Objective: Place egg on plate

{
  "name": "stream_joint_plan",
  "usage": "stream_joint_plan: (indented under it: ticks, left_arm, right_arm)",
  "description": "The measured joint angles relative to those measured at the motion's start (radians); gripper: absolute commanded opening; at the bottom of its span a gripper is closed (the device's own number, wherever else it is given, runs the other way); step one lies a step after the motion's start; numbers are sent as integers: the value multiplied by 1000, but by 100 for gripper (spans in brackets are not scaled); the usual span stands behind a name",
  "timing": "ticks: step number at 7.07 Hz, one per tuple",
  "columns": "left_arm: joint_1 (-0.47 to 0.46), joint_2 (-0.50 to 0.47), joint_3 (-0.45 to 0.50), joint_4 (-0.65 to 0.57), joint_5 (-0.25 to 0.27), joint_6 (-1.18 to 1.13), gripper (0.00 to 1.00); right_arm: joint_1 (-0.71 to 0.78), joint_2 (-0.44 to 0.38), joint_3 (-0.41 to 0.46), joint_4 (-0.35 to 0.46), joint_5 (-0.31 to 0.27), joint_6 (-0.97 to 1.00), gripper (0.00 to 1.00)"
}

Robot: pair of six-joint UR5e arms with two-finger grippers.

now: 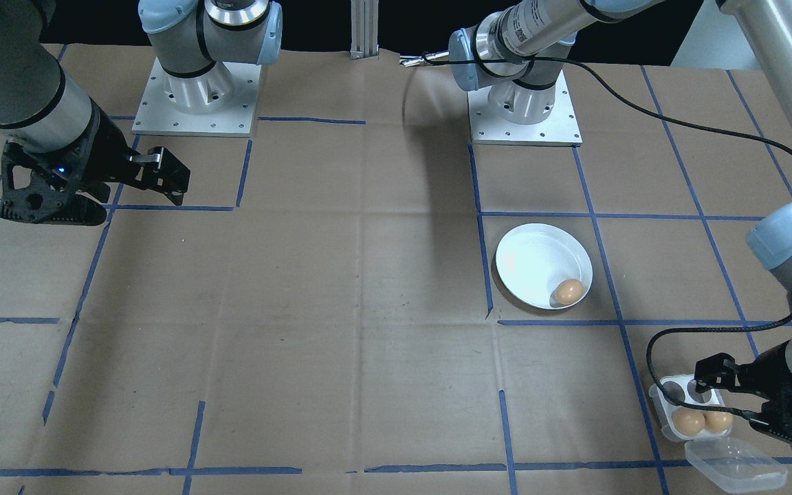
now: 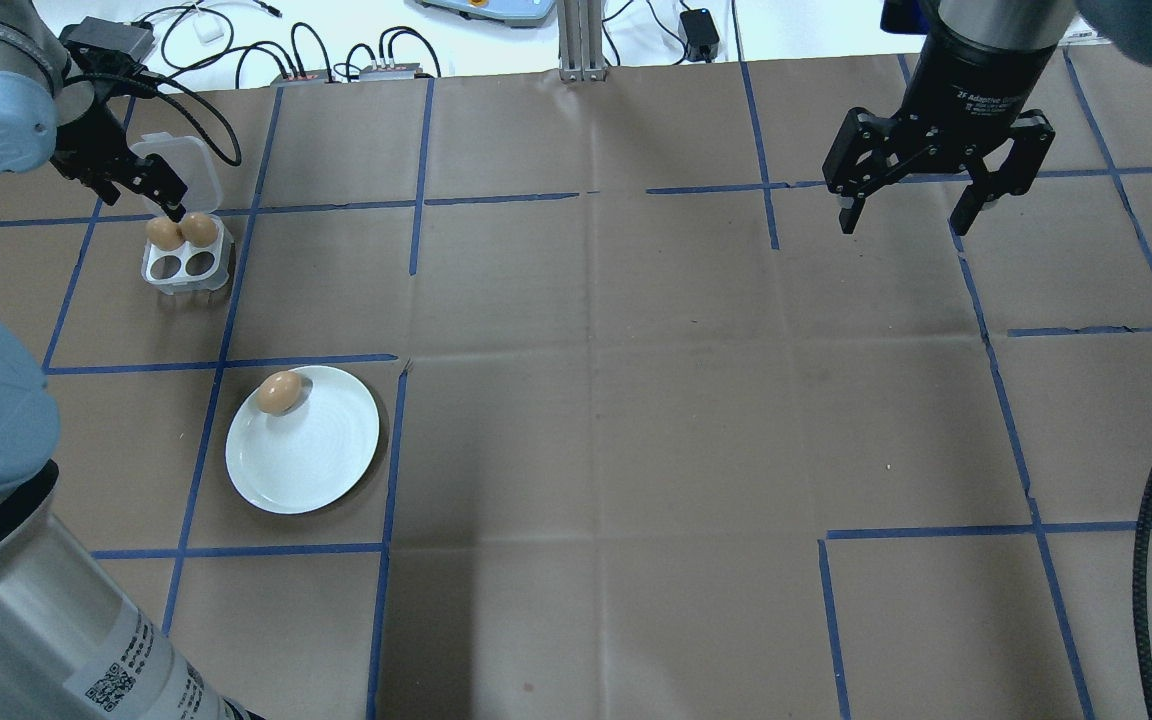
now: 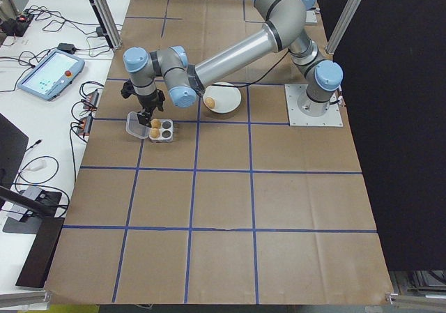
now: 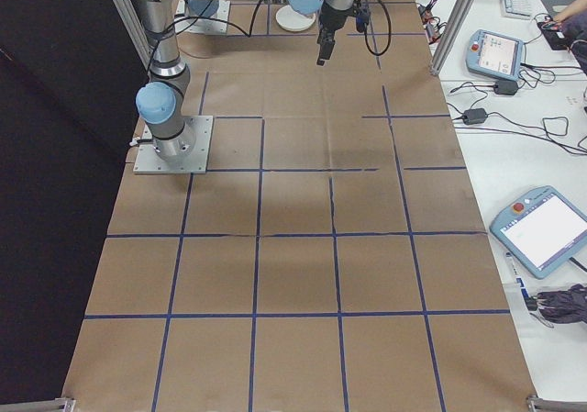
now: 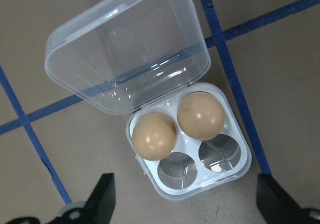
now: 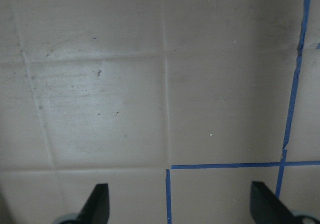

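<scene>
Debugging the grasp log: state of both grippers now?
Left gripper: jaws open, empty, over the egg tray.
Right gripper: jaws open, empty, above bare table.

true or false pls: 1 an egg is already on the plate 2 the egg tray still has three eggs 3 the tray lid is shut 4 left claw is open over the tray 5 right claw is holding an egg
1. True: one egg lies on the plate, near its rim.
2. False: the egg tray holds two eggs; two cups are empty.
3. False: the clear lid is swung open.
4. True: the left claw is open above the tray.
5. False: the right claw is open and empty, far from the tray.
</scene>
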Motion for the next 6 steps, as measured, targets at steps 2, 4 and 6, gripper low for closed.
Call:
stream_joint_plan:
  ticks: [2, 4, 6]
  left_arm:
    - [20, -24, 5, 23, -5, 107, 100]
    - [32, -59, 14, 52, -13, 223, 99]
    - [35, -93, 48, 63, -45, 367, 94]
  right_arm:
    - [0, 0, 0, 0, 0, 0, 100]
    - [0, 0, 0, 0, 0, 0, 100]
    - [0, 1, 0, 0, 0, 0, 100]
